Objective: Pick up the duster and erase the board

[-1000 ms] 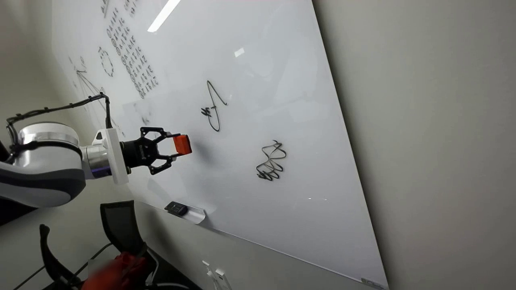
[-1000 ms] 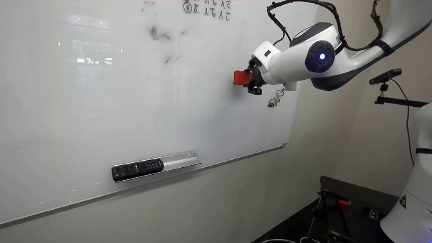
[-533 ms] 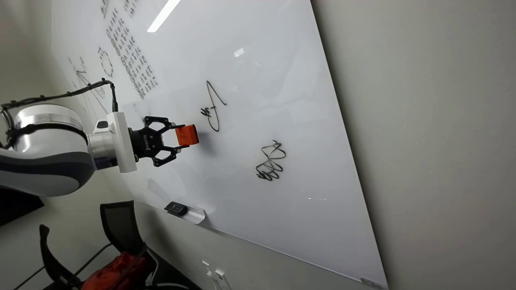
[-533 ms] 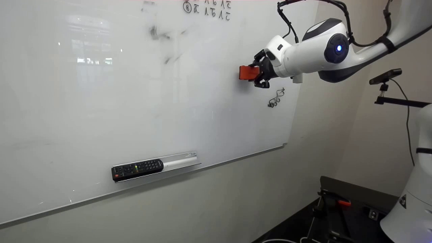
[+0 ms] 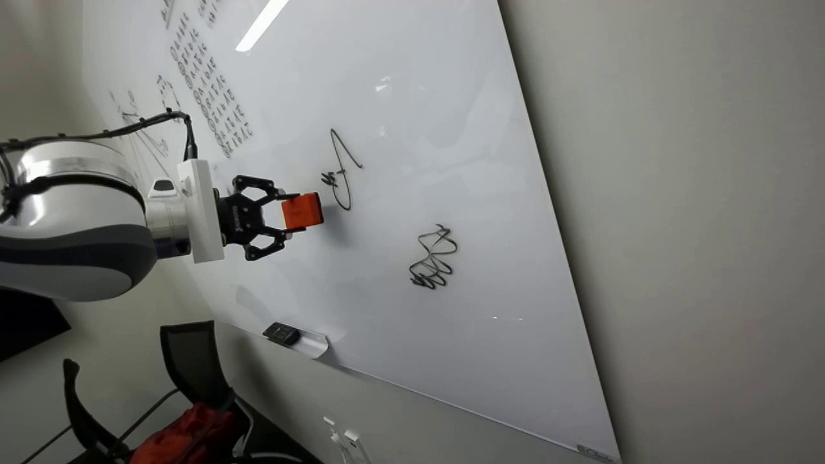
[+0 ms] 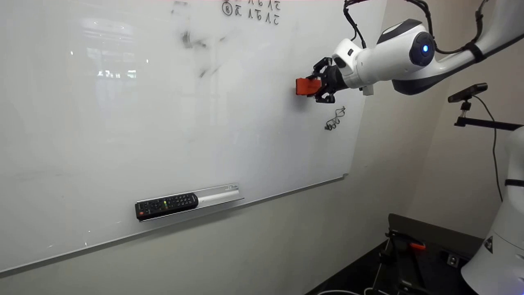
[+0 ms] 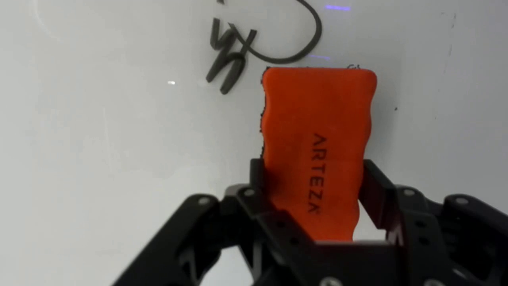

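Observation:
The duster is an orange-red block with a thin black underside; it shows in both exterior views (image 5: 303, 210) (image 6: 307, 86) and in the wrist view (image 7: 317, 107). My gripper (image 5: 298, 212) (image 6: 315, 87) (image 7: 311, 172) is shut on its long sides. The duster's far end points at the large white board (image 5: 490, 167) (image 6: 143, 139) (image 7: 139, 178); its shadow falls on the board, and I cannot tell whether they touch. A looped black mark (image 5: 330, 178) lies just beyond the duster, also in the wrist view (image 7: 234, 59). A zigzag scribble (image 5: 423, 281) (image 6: 330, 126) lies lower, towards the board's side edge.
A small ledge (image 6: 221, 198) (image 5: 312, 345) at the board's bottom edge holds a black remote control (image 6: 168, 205) (image 5: 281, 333). A dark chair (image 5: 193, 354) with red cloth (image 5: 187, 435) stands below. A camera on a bracket (image 6: 467, 93) is near the arm's base (image 6: 501, 254).
My gripper, with the duster held, has moved upward along the board and sideways towards the looped mark. The marks in view look the same.

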Controlling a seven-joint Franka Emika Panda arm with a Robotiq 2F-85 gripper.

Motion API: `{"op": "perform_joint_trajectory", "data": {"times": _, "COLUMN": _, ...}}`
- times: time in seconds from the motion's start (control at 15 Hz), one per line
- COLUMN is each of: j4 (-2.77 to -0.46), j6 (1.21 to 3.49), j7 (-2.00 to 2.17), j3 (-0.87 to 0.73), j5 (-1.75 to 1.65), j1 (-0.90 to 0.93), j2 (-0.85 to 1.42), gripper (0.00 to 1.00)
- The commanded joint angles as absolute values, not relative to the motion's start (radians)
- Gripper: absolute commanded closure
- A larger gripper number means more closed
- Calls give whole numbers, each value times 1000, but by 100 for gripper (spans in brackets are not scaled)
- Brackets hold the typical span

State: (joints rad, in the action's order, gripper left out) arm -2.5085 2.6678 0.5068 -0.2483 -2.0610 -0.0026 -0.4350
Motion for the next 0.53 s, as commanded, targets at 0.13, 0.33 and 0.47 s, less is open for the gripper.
{"op": "perform_joint_trajectory", "data": {"times": 0.13, "j4": -2515, "j6": 2783, "j7": 480, "j3": -347, "j5": -2231, "j1": -52, "j2": -571, "gripper": 65}}
{"op": "perform_joint_trajectory", "data": {"times": 0.33, "j4": -2502, "j6": 2748, "j7": 519, "j3": -377, "j5": -2293, "j1": -43, "j2": -616, "gripper": 65}}
{"op": "perform_joint_trajectory", "data": {"times": 0.47, "j4": -2477, "j6": 2762, "j7": 526, "j3": -402, "j5": -2322, "j1": -34, "j2": -625, "gripper": 65}}
